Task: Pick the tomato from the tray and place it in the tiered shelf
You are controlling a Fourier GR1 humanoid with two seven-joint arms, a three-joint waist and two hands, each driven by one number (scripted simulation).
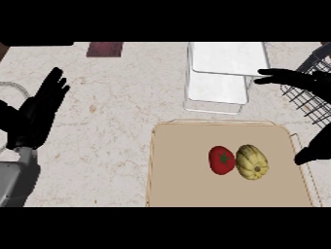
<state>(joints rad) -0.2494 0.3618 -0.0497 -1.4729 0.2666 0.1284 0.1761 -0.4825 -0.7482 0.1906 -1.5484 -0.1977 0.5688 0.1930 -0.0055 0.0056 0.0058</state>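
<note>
Head view, looking steeply down: marble counter spanning the frame; tan tray lying near right; white tiered shelf standing far, beyond the tray. Right hand hovering right of the shelf, fingers spread wide, holding nothing. Left hand resting at left, fingers straight, upward. Tomato lying on the tray, touching a yellow squash on its right.
</note>
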